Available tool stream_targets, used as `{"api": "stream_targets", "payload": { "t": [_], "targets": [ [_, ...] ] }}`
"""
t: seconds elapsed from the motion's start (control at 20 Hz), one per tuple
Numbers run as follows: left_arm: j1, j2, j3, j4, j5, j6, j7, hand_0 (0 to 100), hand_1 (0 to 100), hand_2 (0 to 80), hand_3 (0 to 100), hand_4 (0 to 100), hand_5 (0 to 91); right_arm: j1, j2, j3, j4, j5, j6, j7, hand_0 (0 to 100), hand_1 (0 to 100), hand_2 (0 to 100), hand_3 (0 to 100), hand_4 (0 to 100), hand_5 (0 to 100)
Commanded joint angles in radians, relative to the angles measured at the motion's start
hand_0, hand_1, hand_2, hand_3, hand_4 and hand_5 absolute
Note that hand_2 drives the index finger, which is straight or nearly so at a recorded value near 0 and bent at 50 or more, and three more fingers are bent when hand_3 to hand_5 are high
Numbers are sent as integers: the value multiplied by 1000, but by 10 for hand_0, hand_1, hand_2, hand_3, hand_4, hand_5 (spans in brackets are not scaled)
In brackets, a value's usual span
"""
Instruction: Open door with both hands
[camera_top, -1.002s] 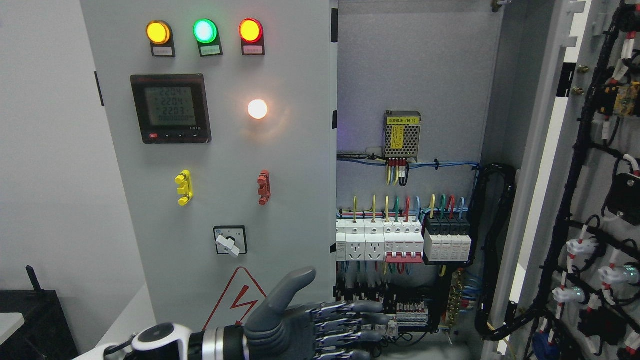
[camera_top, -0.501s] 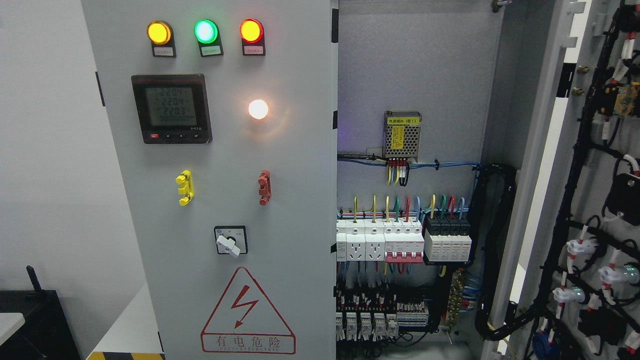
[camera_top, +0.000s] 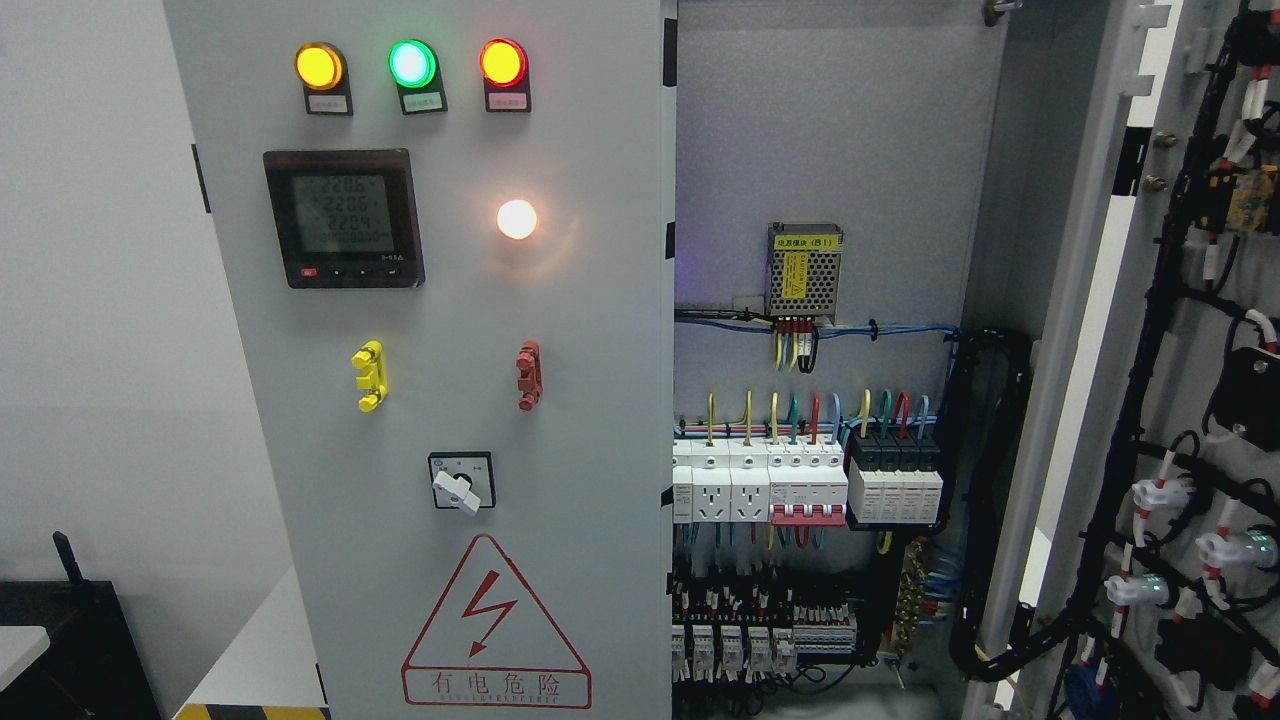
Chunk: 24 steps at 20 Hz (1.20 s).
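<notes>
Two doors of an electrical cabinet (camera_top: 830, 150) are pictured, one swung wide at the right, one seemingly shut at the left, while neither robot hand is in view, so its state cannot be told. With no robot hand shown, places cannot be given relative to it. The left door (camera_top: 590, 320) fills most of the left half of the frame; the right door (camera_top: 1180, 400) is seen edge-on, its wired inner face turned toward the camera. On the left door are mounted three indicator lamps (camera_top: 410, 63), a digital meter (camera_top: 343, 218), a rotary switch (camera_top: 460, 482) and a red warning triangle (camera_top: 495, 625). Breakers (camera_top: 805, 480) and coloured wiring are exposed in the opening. If the left door is judged the remaining step, its free edge beside the opening should be gripped, the pull kept steady and outward, and the live terminals avoided.
</notes>
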<state>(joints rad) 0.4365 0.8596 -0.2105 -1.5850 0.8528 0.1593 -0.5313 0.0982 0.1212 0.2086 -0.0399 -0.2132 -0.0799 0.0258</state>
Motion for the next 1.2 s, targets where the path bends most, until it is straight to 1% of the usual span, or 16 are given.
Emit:
{"api": "stream_targets", "payload": {
  "t": [0.0, 0.05, 0.15, 0.25, 0.35, 0.45, 0.5, 0.6, 0.75, 0.85, 0.9, 0.95, 1.05, 1.15],
  "targets": [
    [252, -393, 397, 274, -369, -9, 2, 0, 0, 0, 0, 30, 0, 0, 0, 0, 0, 0, 0, 0, 107, 0, 0, 0, 0, 0],
    [245, -437, 413, 334, -433, -10, 2, 0, 0, 0, 0, 31, 0, 0, 0, 0, 0, 0, 0, 0, 106, 0, 0, 0, 0, 0],
    [214, -519, 422, 468, -538, -15, 2, 0, 0, 0, 0, 31, 0, 0, 0, 0, 0, 0, 0, 0, 106, 0, 0, 0, 0, 0],
    [141, -591, 424, 644, -631, -33, 4, 0, 0, 0, 0, 30, 0, 0, 0, 0, 0, 0, 0, 0, 107, 0, 0, 0, 0, 0],
    [29, -641, 422, 880, -701, -82, 10, 0, 0, 0, 0, 30, 0, 0, 0, 0, 0, 0, 0, 0, 107, 0, 0, 0, 0, 0],
    [-104, -685, 411, 1150, -764, -139, 11, 0, 0, 0, 0, 30, 0, 0, 0, 0, 0, 0, 0, 0, 107, 0, 0, 0, 0, 0],
    [-157, -695, 407, 1262, -788, -171, 11, 0, 0, 0, 0, 30, 0, 0, 0, 0, 0, 0, 0, 0, 107, 0, 0, 0, 0, 0],
    [-237, -714, 372, 1402, -825, -224, 11, 0, 0, 0, 0, 30, 0, 0, 0, 0, 0, 0, 0, 0, 106, 0, 0, 0, 0, 0],
    [-297, -750, 336, 1477, -834, -236, 13, 0, 0, 0, 0, 30, 0, 0, 0, 0, 0, 0, 0, 0, 106, 0, 0, 0, 0, 0],
    [-349, -789, 335, 1539, -860, -236, 23, 0, 0, 0, 0, 30, 0, 0, 0, 0, 0, 0, 0, 0, 106, 0, 0, 0, 0, 0],
    [-370, -801, 336, 1571, -885, -236, 51, 0, 0, 0, 0, 31, 0, 0, 0, 0, 0, 0, 0, 0, 106, 0, 0, 0, 0, 0],
    [-389, -818, 338, 1600, -905, -236, 91, 0, 0, 0, 0, 31, 0, 0, 0, 0, 0, 0, 0, 0, 106, 0, 0, 0, 0, 0],
    [-415, -855, 336, 1649, -928, -238, 160, 0, 0, 0, 0, 31, 0, 0, 0, 0, 0, 0, 0, 0, 106, 0, 0, 0, 0, 0],
    [-424, -890, 338, 1666, -949, -238, 186, 0, 0, 0, 0, 31, 0, 2, 0, 0, -6, 0, 0, 0, 106, 0, 0, 0, 0, 0]
  ]
}}
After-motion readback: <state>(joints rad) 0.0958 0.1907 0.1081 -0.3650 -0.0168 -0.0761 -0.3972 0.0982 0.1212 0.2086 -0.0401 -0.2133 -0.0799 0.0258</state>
